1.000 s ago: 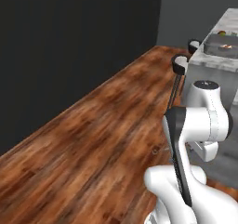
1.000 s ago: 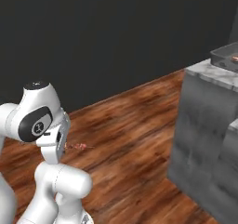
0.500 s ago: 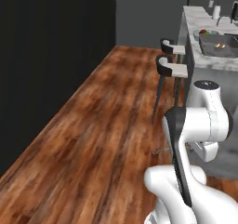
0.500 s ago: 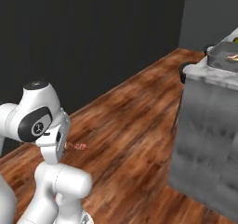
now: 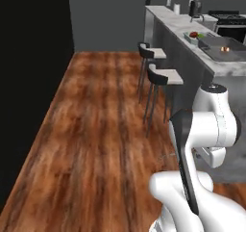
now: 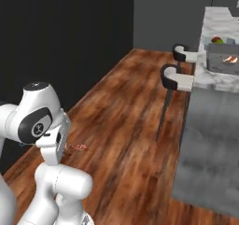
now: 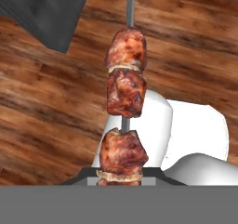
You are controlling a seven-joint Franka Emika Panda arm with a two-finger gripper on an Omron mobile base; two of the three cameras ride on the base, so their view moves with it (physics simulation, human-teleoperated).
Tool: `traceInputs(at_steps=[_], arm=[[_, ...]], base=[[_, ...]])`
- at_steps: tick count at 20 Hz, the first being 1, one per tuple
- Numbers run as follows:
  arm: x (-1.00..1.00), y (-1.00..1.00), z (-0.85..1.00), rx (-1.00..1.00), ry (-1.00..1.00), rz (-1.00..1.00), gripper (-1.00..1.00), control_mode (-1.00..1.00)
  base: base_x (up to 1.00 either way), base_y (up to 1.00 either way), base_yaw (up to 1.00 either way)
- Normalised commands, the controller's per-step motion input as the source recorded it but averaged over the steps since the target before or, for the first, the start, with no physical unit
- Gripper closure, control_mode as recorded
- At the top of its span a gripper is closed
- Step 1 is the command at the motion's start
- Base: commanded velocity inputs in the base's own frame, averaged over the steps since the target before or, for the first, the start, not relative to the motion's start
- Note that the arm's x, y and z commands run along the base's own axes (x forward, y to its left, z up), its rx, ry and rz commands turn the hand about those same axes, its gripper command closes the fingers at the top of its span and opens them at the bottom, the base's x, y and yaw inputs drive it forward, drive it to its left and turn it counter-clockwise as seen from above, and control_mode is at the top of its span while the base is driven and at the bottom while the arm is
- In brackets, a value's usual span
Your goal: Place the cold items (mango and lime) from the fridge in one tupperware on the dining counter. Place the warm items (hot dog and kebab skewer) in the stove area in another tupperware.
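**Skewer in closed claw, trays on far counter**

Nearest the hand camera, the claw [image 7: 122, 179] is closed on the kebab skewer [image 7: 124, 95], browned meat chunks on a metal rod pointing away over the wooden floor [image 5: 96, 130]. Past the arm, two stools [image 5: 163, 77] stand just beside the dining counter [image 5: 168, 19], on the right. Farther, on the marble top, the dark grey tray [image 5: 223, 48] holds a small reddish item, too small to name. Just behind it the pale blue-green tray [image 5: 194, 39] holds the mango [image 5: 193, 34] and a bit of green, probably the lime [image 5: 201, 35].
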Motion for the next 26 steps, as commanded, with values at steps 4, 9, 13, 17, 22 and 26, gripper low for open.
traceInputs(at_steps=[4,9,13,17,22,26], arm=[[0.00,0.00,0.00,0.00,0.00,0.00,1.00,1.00],[0.00,0.00,0.00,0.00,0.00,0.00,1.00,1.00],[0.00,0.00,0.00,0.00,0.00,0.00,1.00,1.00],[0.00,0.00,0.00,0.00,0.00,0.00,1.00,1.00],[0.00,0.00,0.00,0.00,0.00,0.00,1.00,1.00],[0.00,0.00,0.00,0.00,0.00,0.00,1.00,1.00]], base=[[0.91,0.88,-0.57],[0.62,0.71,-0.65],[0.61,0.65,-0.68],[0.62,0.67,-0.67],[0.76,0.74,-0.63],[1.00,0.85,-0.53]])
